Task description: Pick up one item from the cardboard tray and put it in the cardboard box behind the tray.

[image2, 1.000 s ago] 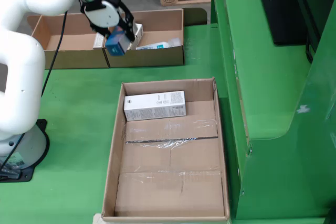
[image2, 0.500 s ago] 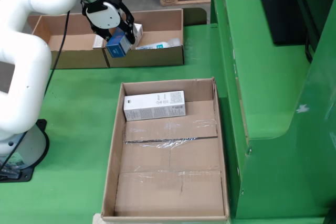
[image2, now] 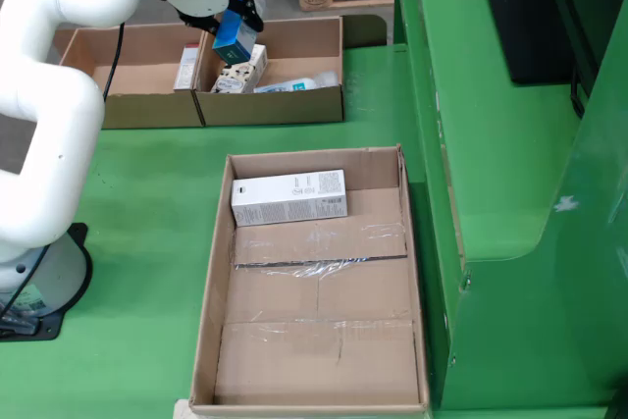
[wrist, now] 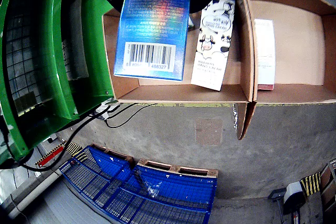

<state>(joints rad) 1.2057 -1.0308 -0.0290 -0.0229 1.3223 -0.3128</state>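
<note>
Jaws of my gripper [image2: 232, 28] are clamped on a shiny blue carton [wrist: 153, 22] with a white barcode panel. It hangs above the right cardboard box [image2: 294, 105] behind the cardboard tray [image2: 211, 296].

A blue carton [image2: 233, 38] hangs over the box [image2: 294, 105] at twelve o'clock; a white carton [image2: 288, 197] lies flat in the tray [image2: 210, 291].
</note>
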